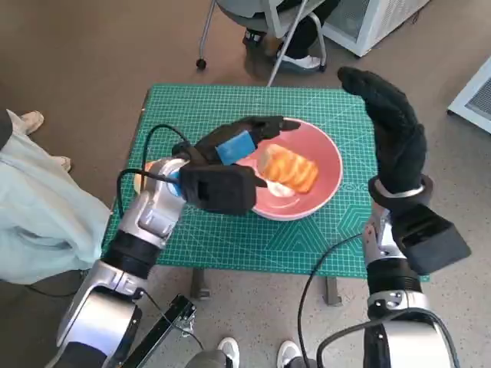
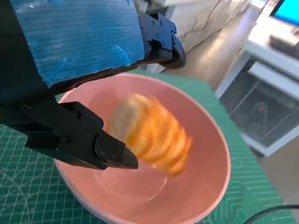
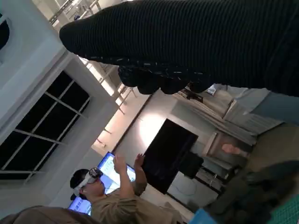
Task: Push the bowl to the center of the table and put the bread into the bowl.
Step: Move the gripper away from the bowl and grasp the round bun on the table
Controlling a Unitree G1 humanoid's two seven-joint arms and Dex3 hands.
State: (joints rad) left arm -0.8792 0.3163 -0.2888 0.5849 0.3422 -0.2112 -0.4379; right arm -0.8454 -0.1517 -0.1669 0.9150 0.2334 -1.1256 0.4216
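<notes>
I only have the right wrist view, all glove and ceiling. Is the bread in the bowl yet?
Observer: Yes, the bread lies inside the pink bowl.
Operator: Is the left hand holding it?
Observer: No. The left hand hovers over the bowl with fingers apart, clear of the bread.
Operator: And my right hand?
Observer: The right hand is raised beside the bowl, touching nothing.
Operator: Where's the bowl on the table?
Observer: Roughly mid-table, on the green mat.

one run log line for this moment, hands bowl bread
bread: inside pink bowl | left hand: open over bowl, bread not held | right hand: raised beside bowl, empty
</notes>
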